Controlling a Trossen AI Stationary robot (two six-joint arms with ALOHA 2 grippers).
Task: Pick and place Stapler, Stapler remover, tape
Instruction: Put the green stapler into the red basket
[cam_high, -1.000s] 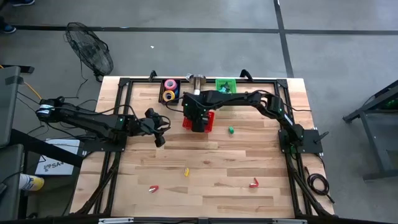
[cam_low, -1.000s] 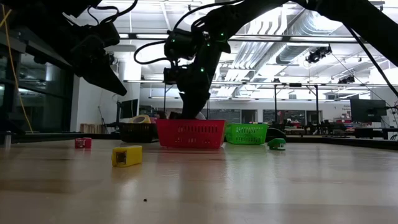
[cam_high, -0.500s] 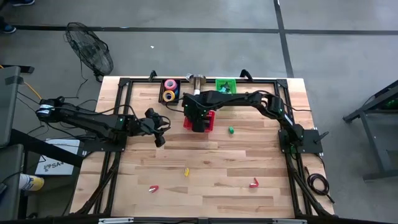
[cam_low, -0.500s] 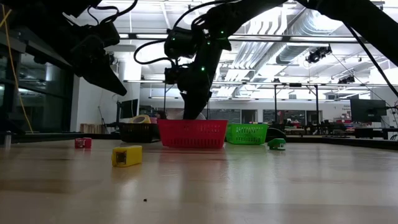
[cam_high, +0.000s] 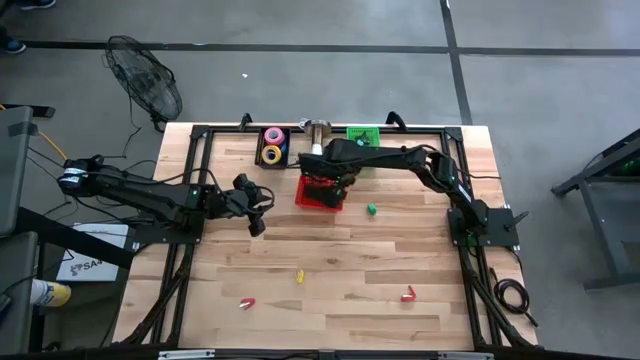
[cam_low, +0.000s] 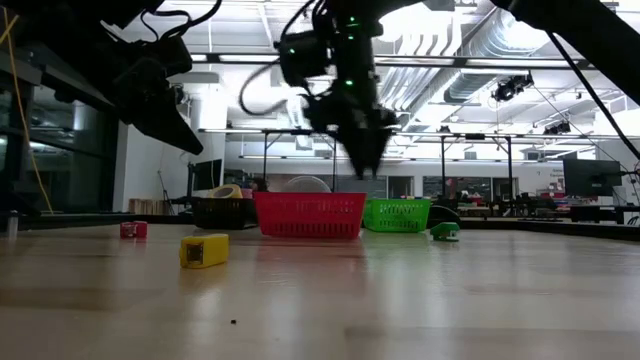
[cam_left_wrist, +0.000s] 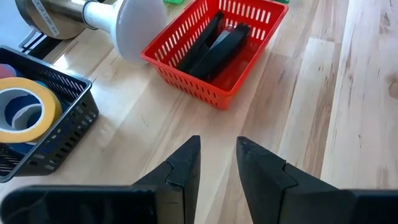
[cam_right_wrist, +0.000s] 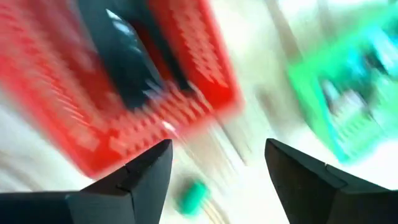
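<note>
black stapler (cam_left_wrist: 214, 45) in red basket (cam_left_wrist: 186, 71), right gripper (cam_right_wrist: 214, 168) open above

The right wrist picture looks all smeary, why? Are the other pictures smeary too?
Right wrist view: the red basket and green basket are streaked with motion blur; only the right gripper fingers stay crisp. Low view: that arm's gripper is blurred against bright ceiling lights. Left wrist view: sharp, with the red basket and tape clear. High view: steady.
</note>
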